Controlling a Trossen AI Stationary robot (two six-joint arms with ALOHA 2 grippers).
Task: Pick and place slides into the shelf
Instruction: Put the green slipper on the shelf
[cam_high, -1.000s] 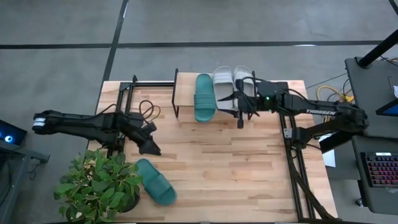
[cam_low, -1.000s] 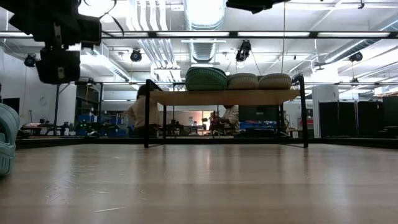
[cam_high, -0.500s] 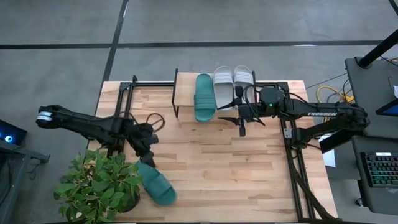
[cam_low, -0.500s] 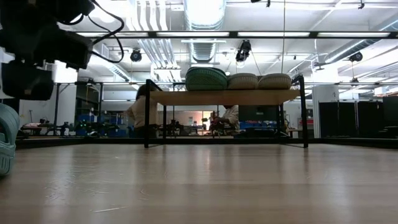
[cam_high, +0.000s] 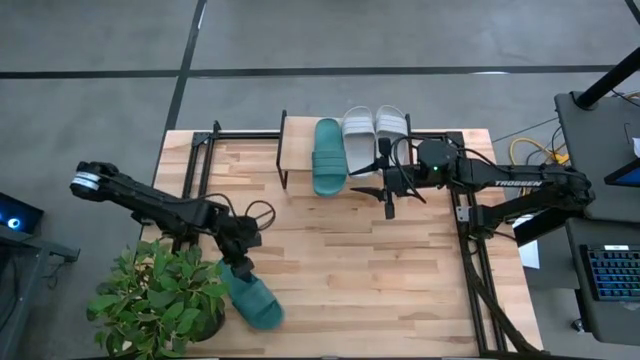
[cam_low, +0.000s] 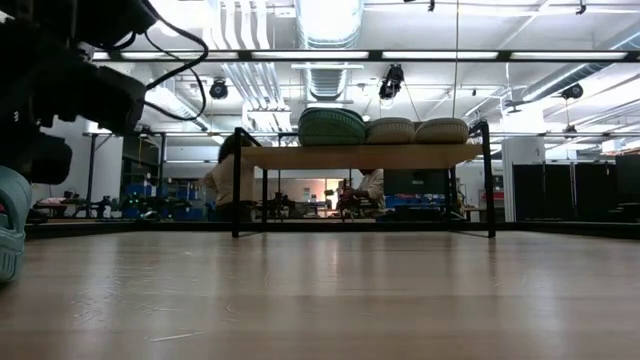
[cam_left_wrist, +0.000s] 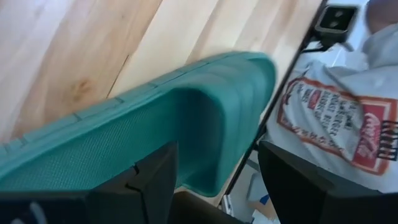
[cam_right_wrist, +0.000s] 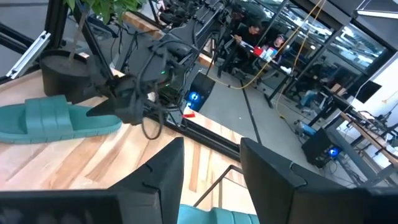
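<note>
My left gripper (cam_high: 243, 266) hangs with its fingers apart right over the near-left teal slide (cam_high: 250, 292), beside the potted plant (cam_high: 160, 298), not clamped on it. My right gripper (cam_high: 387, 184), fingers also apart and empty, waits just in front of the shelf (cam_high: 298, 148), which holds one teal slide (cam_high: 328, 156) and two grey slides (cam_high: 373, 129).

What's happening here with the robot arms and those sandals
A two-armed robot is putting slides on a small shelf. Three are already on its top board: a teal slide and two grey slides. The last teal slide lies on the table near a potted plant. The left gripper is down at one end of that slide, fingers open and straddling it, not closed on it. The right gripper waits open just in front of the shelf, holding nothing.
</note>
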